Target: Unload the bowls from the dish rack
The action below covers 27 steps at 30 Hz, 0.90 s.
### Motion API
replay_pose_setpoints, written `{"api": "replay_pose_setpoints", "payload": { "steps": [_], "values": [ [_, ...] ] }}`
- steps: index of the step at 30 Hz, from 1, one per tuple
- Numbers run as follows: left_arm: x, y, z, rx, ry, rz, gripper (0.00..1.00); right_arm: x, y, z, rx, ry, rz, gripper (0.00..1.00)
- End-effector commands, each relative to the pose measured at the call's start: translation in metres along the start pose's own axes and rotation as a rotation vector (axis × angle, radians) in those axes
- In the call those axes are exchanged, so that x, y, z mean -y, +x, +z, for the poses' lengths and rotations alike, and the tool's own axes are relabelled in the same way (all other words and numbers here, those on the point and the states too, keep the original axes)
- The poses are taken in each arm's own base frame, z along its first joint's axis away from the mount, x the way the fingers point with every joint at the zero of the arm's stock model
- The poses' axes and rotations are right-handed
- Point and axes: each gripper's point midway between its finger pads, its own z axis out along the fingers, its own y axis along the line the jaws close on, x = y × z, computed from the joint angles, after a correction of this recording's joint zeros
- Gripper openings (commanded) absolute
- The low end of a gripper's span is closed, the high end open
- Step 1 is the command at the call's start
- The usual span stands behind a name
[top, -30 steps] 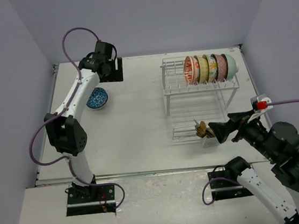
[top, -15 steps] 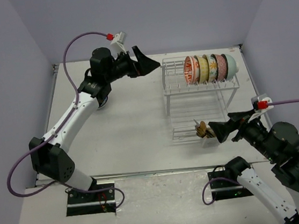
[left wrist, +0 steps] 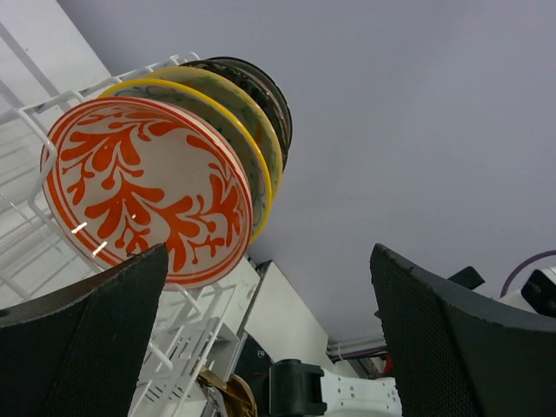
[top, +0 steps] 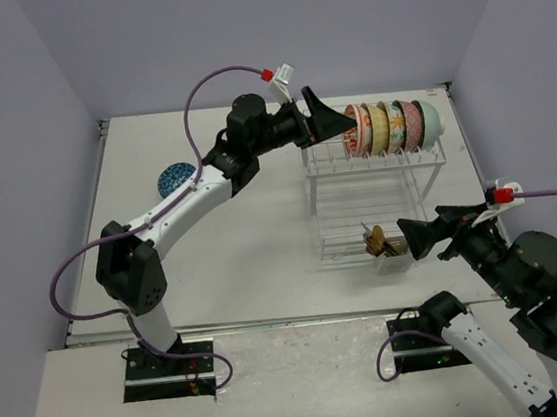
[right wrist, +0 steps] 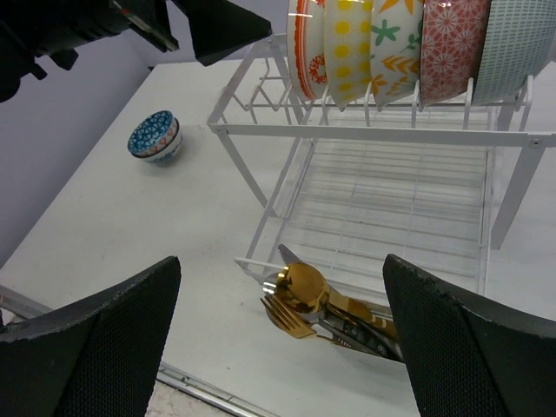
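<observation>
Bowls [top: 387,126]: five glazed rounds on edge in upper tier of white wire dish rack [top: 374,165]; left gripper [top: 334,122], right gripper [top: 424,230] both wide, empty.

A red-orange leafed bowl [left wrist: 148,195], a yellow-dotted bowl [right wrist: 346,48], a teal-and-orange flowered bowl [right wrist: 395,43], a pink latticed bowl [right wrist: 452,43] and a pale teal bowl [right wrist: 521,43] are seen in the white rack [right wrist: 373,132]; a blue-patterned bowl [top: 176,178] is seen on the white table [top: 250,222].

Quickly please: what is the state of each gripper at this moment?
Left gripper: open, empty, facing the red-orange bowl.
Right gripper: open, empty.
</observation>
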Motion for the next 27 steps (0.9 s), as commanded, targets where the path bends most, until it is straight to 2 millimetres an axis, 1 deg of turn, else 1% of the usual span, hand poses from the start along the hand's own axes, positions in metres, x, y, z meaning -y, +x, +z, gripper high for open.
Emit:
{"api": "replay_pose_setpoints", "payload": {
  "steps": [1, 2, 3, 7, 8, 9, 11, 15, 17, 18, 19, 20, 21, 23, 25, 27],
  "values": [
    [0.015, -0.013, 0.017, 0.031, 0.047, -0.01, 0.97, -0.002, -0.015, -0.01, 0.059, -0.004, 0.011, 0.99],
    [0.018, -0.016, 0.02, 0.033, 0.055, -0.01, 0.94, -0.003, -0.015, -0.01, 0.058, -0.01, 0.009, 0.99],
    [0.009, -0.013, 0.026, 0.023, 0.046, -0.02, 0.93, -0.003, -0.015, -0.01, 0.057, -0.013, 0.011, 0.99],
    [0.009, -0.011, 0.04, -0.002, 0.069, -0.025, 0.84, -0.004, -0.013, -0.011, 0.051, -0.017, 0.004, 0.99],
    [0.01, -0.014, 0.043, 0.0, 0.073, -0.023, 0.79, -0.003, -0.014, -0.011, 0.052, -0.016, 0.002, 0.99],
    [0.002, -0.012, 0.048, -0.006, 0.064, -0.032, 0.77, -0.004, -0.013, -0.01, 0.049, -0.018, 0.002, 0.99],
    [-0.002, -0.011, 0.053, -0.015, 0.065, -0.04, 0.67, -0.004, -0.012, -0.01, 0.048, -0.023, 0.002, 0.99],
    [-0.006, -0.009, 0.057, -0.021, 0.07, -0.047, 0.57, -0.004, -0.009, -0.01, 0.04, -0.026, -0.003, 0.99],
    [-0.009, -0.008, 0.059, -0.024, 0.065, -0.047, 0.56, -0.004, -0.008, -0.01, 0.038, -0.023, -0.005, 0.99],
    [-0.005, -0.01, 0.06, -0.02, 0.068, -0.04, 0.54, -0.003, -0.007, -0.01, 0.036, -0.023, -0.005, 0.99],
    [-0.007, -0.008, 0.061, -0.025, 0.063, -0.038, 0.49, -0.004, -0.007, -0.009, 0.036, -0.025, -0.006, 0.99],
    [-0.007, -0.008, 0.062, -0.026, 0.064, -0.039, 0.47, -0.003, -0.006, -0.009, 0.033, -0.024, -0.007, 0.99],
    [-0.005, -0.008, 0.063, -0.026, 0.067, -0.038, 0.4, -0.003, -0.006, -0.009, 0.033, -0.023, -0.006, 0.99],
    [-0.004, -0.007, 0.064, -0.029, 0.068, -0.039, 0.32, -0.003, -0.005, -0.008, 0.032, -0.025, -0.007, 0.99],
    [-0.002, -0.006, 0.064, -0.029, 0.073, -0.034, 0.3, -0.003, -0.004, -0.008, 0.031, -0.025, -0.007, 0.99],
    [-0.001, -0.005, 0.065, -0.033, 0.076, -0.033, 0.24, -0.002, -0.004, -0.008, 0.032, -0.022, -0.007, 0.99]
  ]
}}
